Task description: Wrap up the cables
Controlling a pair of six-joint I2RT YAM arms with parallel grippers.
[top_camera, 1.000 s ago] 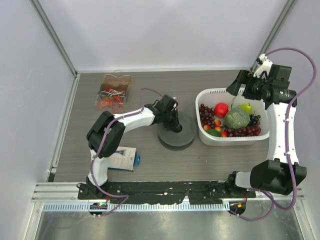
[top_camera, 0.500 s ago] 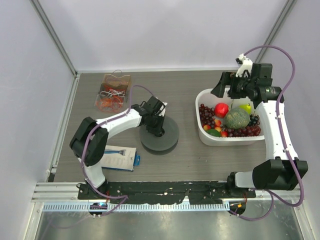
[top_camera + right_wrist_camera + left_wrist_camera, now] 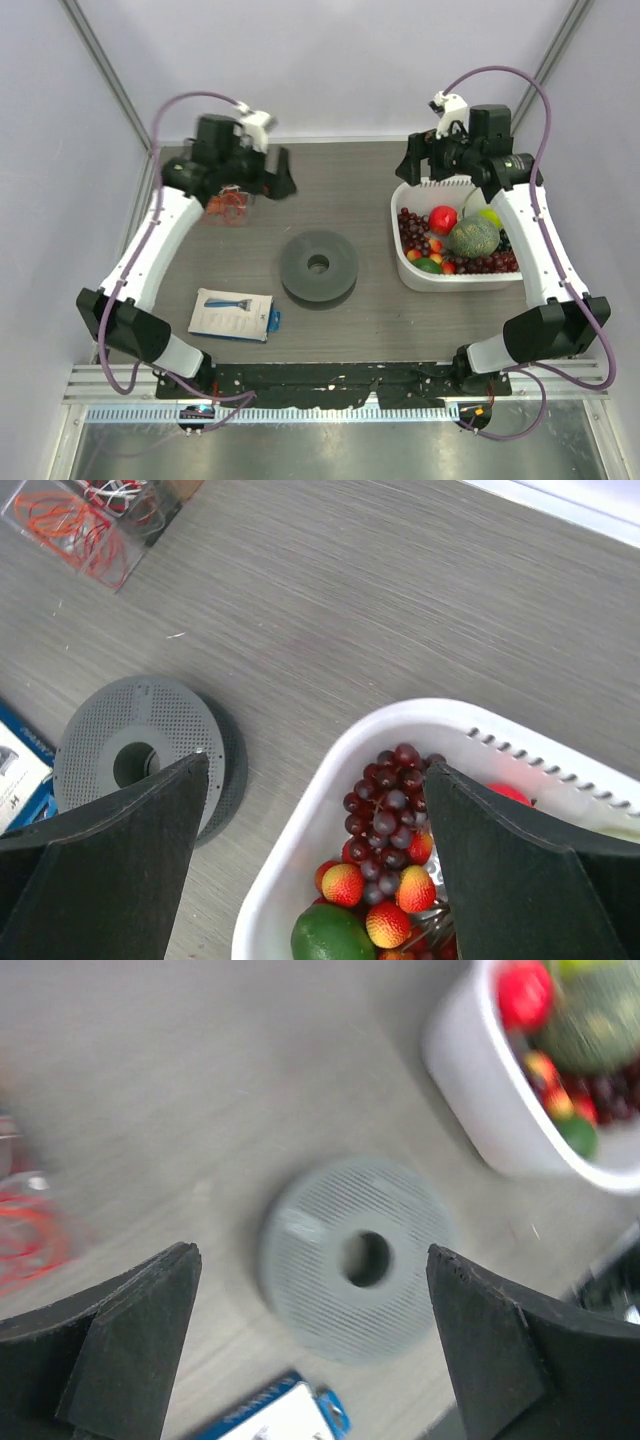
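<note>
The left gripper (image 3: 311, 1252) hangs high over the far-left part of the table (image 3: 370, 190), its fingers spread wide with nothing between them. Its wrist camera looks down past the fingers at the grey disc (image 3: 355, 1260). In that view the cables (image 3: 70, 520) show only as a red blur at the left edge. From above, this gripper sits just beside and partly over the clear box (image 3: 135, 555) that holds them, at the far left of the table. Only a bit of orange shows under the arm there. The right wrist view is clearest: thin orange-red loops lie loose in one part of the box, with a darker red and whitish bunch in the next part.

The right gripper (image 3: 318, 765) is likewise spread and empty, held above the far-left corner of the white tub (image 3: 396, 240) of fruit, well apart from the cables. A blue-and-white pack (image 3: 232, 313) lies near the front left, with the disc between it and the tub.

The cables look very light, limp and a little springy, so the loops will likely spread or snag each other when lifted. A single strand would probably slip out of the pads. The better hold is where several strands cross in a bunch, near the middle of the tangle, pinched fully. The box looks light too and may slide or lift along with them, and its walls leave little room for wide fingers. Judging by the loose tangle, no wrapping is done yet.
</note>
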